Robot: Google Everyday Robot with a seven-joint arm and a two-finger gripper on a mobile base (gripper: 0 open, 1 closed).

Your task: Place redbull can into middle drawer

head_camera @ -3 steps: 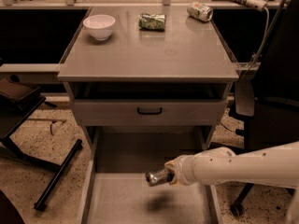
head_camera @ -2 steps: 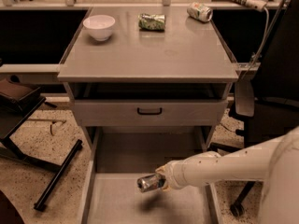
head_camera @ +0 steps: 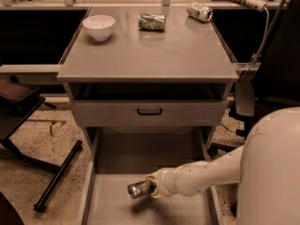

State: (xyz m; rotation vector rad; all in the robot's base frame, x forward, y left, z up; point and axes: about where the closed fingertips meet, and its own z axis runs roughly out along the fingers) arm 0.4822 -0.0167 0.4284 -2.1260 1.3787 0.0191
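Note:
The redbull can (head_camera: 136,190), slim and silvery with its shiny round end facing left, lies on its side in my gripper (head_camera: 148,188). My gripper is shut on the can and holds it just above the floor of the middle drawer (head_camera: 140,156). That drawer is a long grey tray pulled out toward the camera, and the can's shadow falls on its floor. My white arm reaches in from the lower right over the drawer's right wall.
On the cabinet top stand a white bowl (head_camera: 98,26), a green-patterned can (head_camera: 152,21) and a white can with green and red marks (head_camera: 199,11). A shut drawer front with a black handle (head_camera: 150,111) sits above the tray. Black stand legs (head_camera: 56,175) lie on the left floor.
My arm has moved left and down into the open drawer, carrying the can lower and nearer the tray's floor.

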